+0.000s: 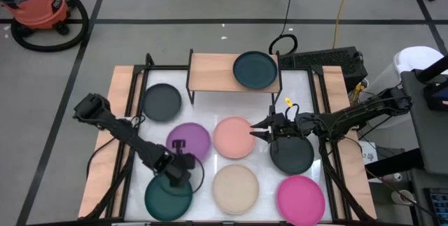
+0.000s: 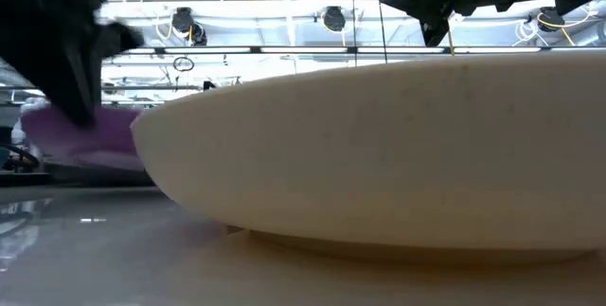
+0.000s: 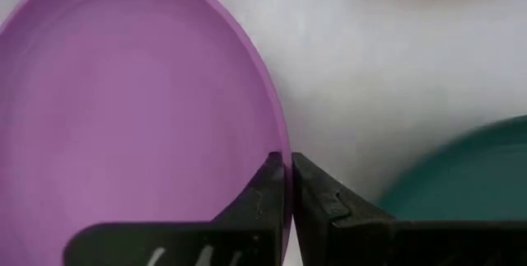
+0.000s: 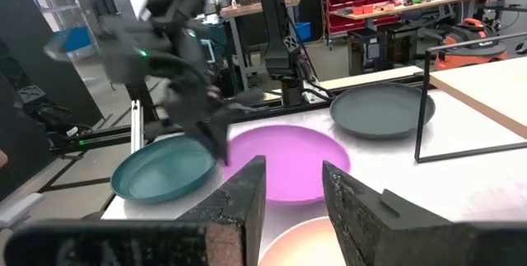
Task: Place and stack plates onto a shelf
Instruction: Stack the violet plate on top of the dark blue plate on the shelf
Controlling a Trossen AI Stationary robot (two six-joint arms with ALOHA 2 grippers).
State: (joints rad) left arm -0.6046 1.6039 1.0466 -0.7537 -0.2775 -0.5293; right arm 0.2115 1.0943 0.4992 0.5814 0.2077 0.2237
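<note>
Purple plate (image 1: 188, 140): pinched at its near rim by the left gripper (image 1: 179, 144), fingers (image 3: 262, 204) closed together on the edge; the left wrist view shows the rim caught between them.
Left gripper's surroundings: a dark teal plate (image 1: 168, 194) lies on the table just behind and below it; the beige plate (image 1: 235, 188) sits off to its right side; a dark grey plate (image 1: 162, 102) lies beyond the purple one, toward the shelf.
Right gripper (image 1: 260, 129): held over the edge of the salmon pink plate (image 1: 234, 137), fingers (image 4: 239, 196) parted with a clear gap, nothing between them.
Right gripper's surroundings: a black plate (image 1: 292, 153) lies directly under its wrist; the magenta plate (image 1: 300, 199) is further back, near the table's front edge.
Shelf (image 1: 213, 72): light wood on black legs, ahead of both grippers at the far side of the table; a second dark teal plate (image 1: 255, 69) rests flat on its right half, the left half bare wood.
In the way: from table height the beige plate (image 2: 379, 145) fills nearly everything, so only a sliver of the purple plate (image 2: 80, 131) shows past it; whether that plate is lifted off the table I can't quite tell.
Table (image 1: 304, 86): white top with wooden side strips.
Beyond the table: an orange shop vacuum (image 1: 42, 5) on the floor, and a yellow cable (image 1: 343, 9) trailing near the far corner.
</note>
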